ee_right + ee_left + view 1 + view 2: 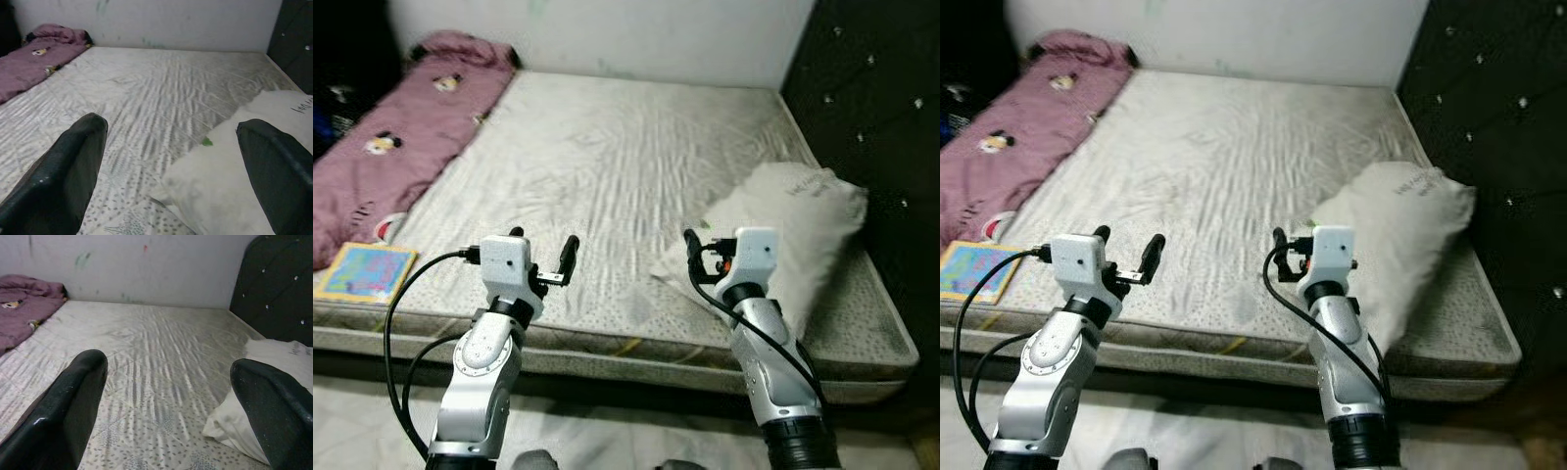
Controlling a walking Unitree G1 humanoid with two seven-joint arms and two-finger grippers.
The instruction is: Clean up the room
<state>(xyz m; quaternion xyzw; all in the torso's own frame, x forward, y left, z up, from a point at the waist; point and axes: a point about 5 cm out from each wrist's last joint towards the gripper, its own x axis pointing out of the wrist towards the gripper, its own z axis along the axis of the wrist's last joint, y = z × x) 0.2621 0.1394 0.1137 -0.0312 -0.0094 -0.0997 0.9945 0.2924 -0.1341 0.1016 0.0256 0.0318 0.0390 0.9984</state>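
You have both arms raised over the near edge of the bed. The left hand has its two black fingers well apart and holds nothing. The right hand is in front of the near corner of the white pillow; in the right wrist view its fingers also stand wide apart, with the pillow corner between and below them, not yet touched as far as I can judge.

The things to tidy are spread out. The pillow lies tilted on the right side of the mattress, beside the dark headboard. A purple blanket is bunched along the left edge, and a colourful book lies flat on the near left corner, just beside a small white and red thing I cannot identify.

Here is what may go wrong, in my judgement. If you close the right hand on the pillow corner only, you will probably pinch loose cover, and the filling will sag and drag over the mattress. The pillow is soft, so it may slip out when you lift. If you swing it toward the headboard, the arm may hit the padded panel. The cable along the right forearm hangs loose near the mattress edge and may catch there.
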